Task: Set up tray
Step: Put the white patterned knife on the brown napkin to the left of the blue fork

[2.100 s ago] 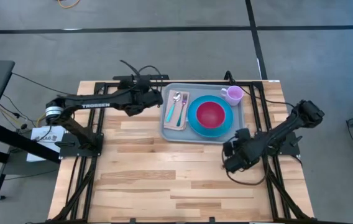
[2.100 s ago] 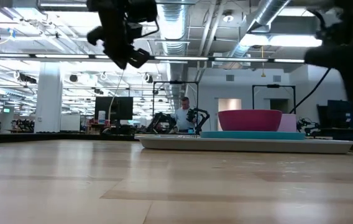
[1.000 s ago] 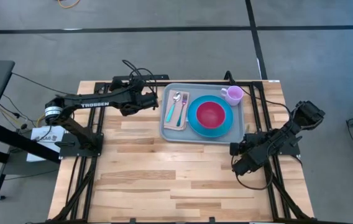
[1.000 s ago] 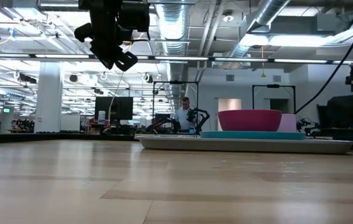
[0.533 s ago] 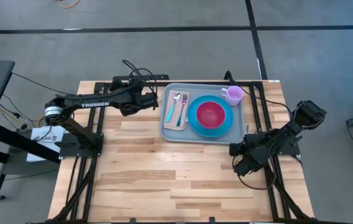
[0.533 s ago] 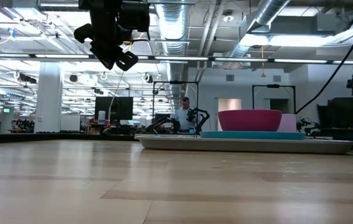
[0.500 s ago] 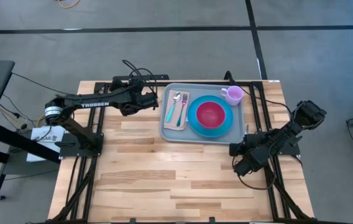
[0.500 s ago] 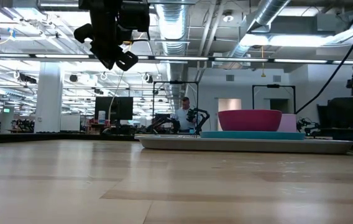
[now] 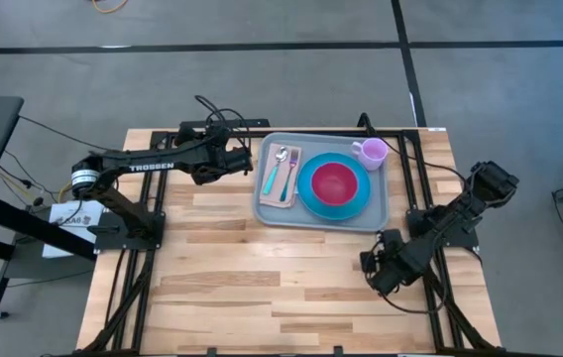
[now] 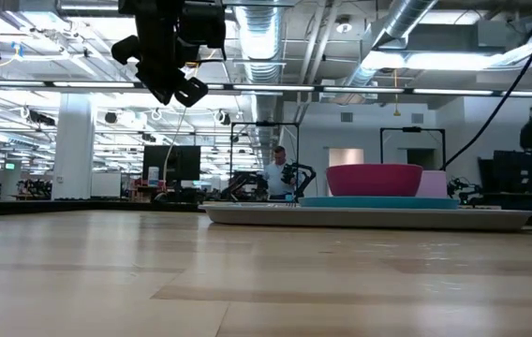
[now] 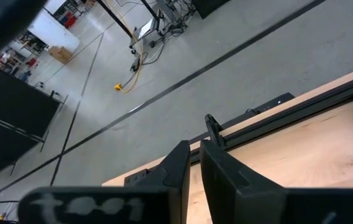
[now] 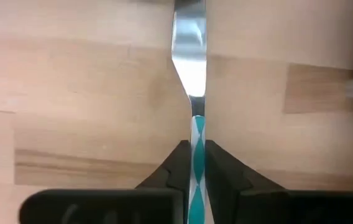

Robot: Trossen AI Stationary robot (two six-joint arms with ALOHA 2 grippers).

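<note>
right gripper (image 9: pixel 373 273) clenched on a knife (image 12: pixel 191 68) near the table's (image 9: pixel 222 278) right edge.
left gripper (image 9: pixel 245 157), fingers pressed together and empty, waits beside the tray's (image 9: pixel 381 203) left edge.

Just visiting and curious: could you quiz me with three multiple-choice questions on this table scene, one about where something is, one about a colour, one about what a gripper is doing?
1. Where does the purple mug stand?
A. On the bare wood
B. In a corner of the tray
C. Inside the bowl

2. What colour is the bowl on the plate?
A. Pink-red
B. Green
C. White

3. What is the right gripper doing?
A. Hanging open
B. Lifting the tray
C. Shut on a knife

Answers:
1 B: the mug sits in the tray corner.
2 A: the bowl is pink-red on the blue plate.
3 C: the right gripper pinches the knife by its teal-patterned handle.
</note>
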